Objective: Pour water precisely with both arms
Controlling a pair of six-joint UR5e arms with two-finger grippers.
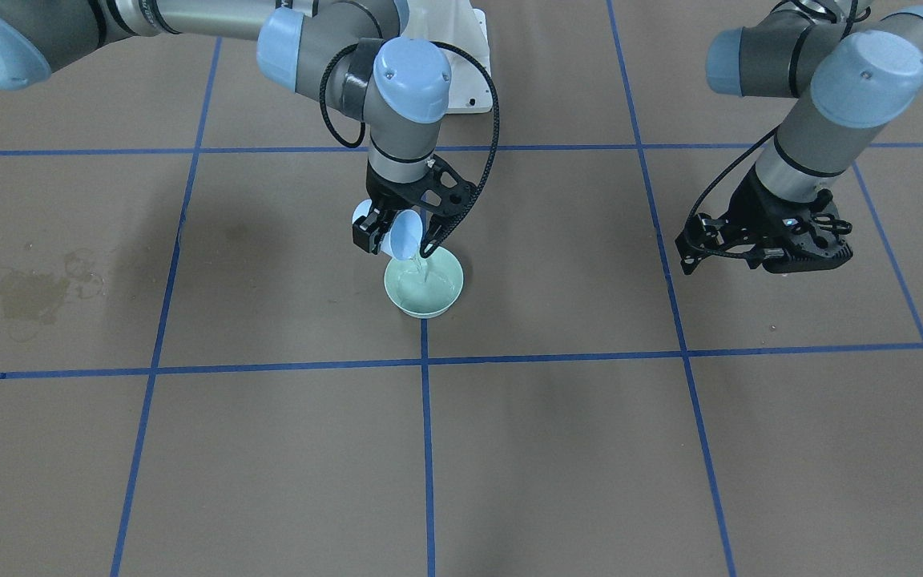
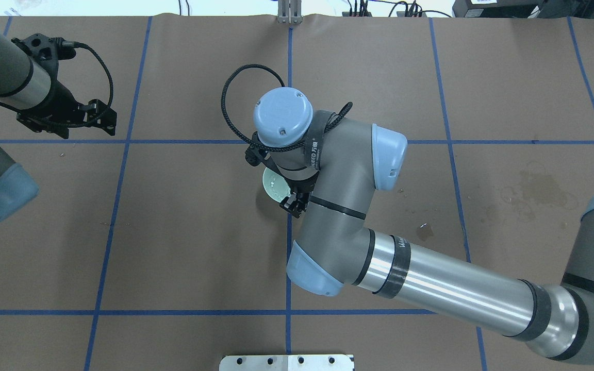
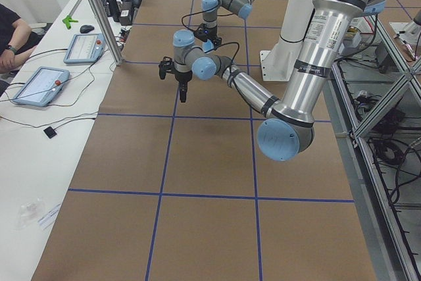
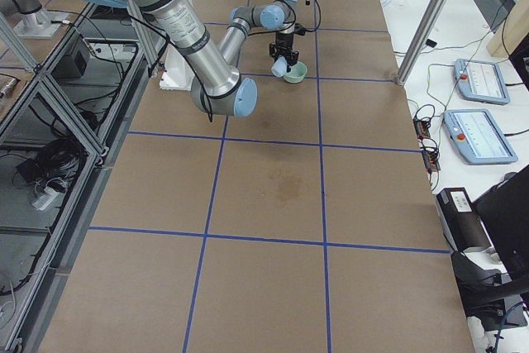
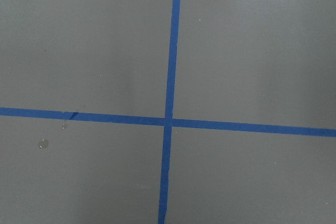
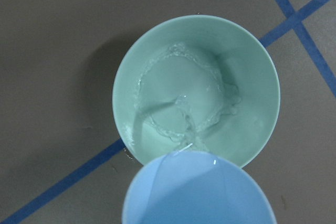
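At table centre: right gripper (image 1: 396, 239) clenched on tilted blue cup (image 6: 199, 192), above green bowl (image 1: 444, 303).
Water (image 6: 178, 106): streaming off cup lip, pooled in bowl.
Left gripper (image 1: 778, 260): well apart, over table (image 1: 550, 449); jaws open.

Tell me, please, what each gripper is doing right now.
Left gripper: open and empty, held above the table.
Right gripper: closed on the blue cup, pouring into the bowl.

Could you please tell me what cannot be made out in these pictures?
Right wrist: the bottom edge cuts off the blue cup.
Overhead: the right arm hides that cup and most of the bowl.
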